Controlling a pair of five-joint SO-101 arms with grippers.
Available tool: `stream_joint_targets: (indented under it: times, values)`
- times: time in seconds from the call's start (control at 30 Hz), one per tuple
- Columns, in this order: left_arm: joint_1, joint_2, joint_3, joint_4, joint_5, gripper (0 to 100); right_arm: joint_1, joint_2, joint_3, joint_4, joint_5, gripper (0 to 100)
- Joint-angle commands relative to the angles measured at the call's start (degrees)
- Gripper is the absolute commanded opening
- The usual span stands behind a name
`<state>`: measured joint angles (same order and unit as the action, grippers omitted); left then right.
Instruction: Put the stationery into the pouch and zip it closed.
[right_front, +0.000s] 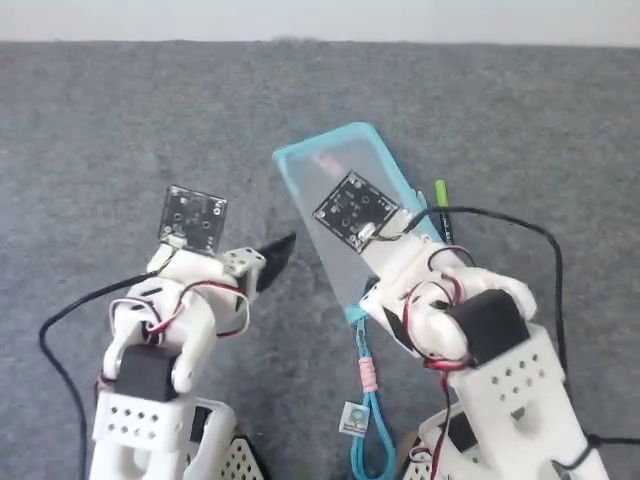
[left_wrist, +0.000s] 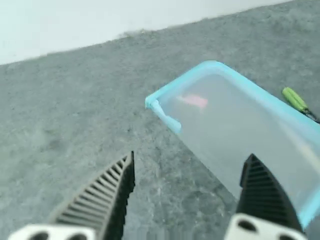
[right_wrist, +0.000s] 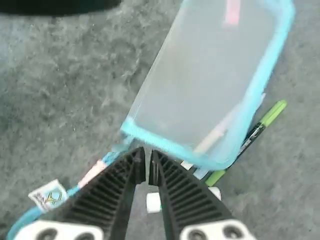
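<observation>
Left claw (left_wrist: 190, 157): spread wide, with the pouch (left_wrist: 235, 130) just ahead on the grey carpet (left_wrist: 75, 115).
Right claw (right_wrist: 146, 152): pressed nearly together at the pouch's blue end edge.
Green pen (right_wrist: 272, 112): just beside the pouch.

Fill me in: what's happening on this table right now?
Two arms are at a clear, teal-edged pouch on the grey table. The right gripper sits at the pouch's near end, by its strap, jaws almost together; whether they pinch the zipper isn't clear. The left gripper hovers beside the pouch, jaws open, holding nothing. A green pen lies outside against the pouch's edge, so packing isn't finished. Something pink shows inside.
</observation>
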<state>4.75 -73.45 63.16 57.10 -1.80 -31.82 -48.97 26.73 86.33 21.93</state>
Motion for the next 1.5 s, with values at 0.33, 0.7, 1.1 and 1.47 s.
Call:
stream_joint_targets:
  times: [0.33, 0.7, 1.1, 1.47]
  values:
    - [-12.2, -0.5, -1.9, 0.6, 1.2, 35, 0.0, 10.6, -3.5, 8.5, -3.7, 1.3]
    - [-32.4, -0.4, -1.2, 2.7, 1.8, 35, -5.1, 10.7, 18.0, -7.9, -9.7, 17.3]
    - [-41.8, -0.6, 7.3, -1.8, -4.0, 35, -12.9, 16.8, 23.0, -15.2, -13.9, 17.0]
    - [-41.8, -0.6, 7.3, -1.6, -4.0, 35, -12.8, 34.2, 17.8, -18.0, -14.9, 16.9]
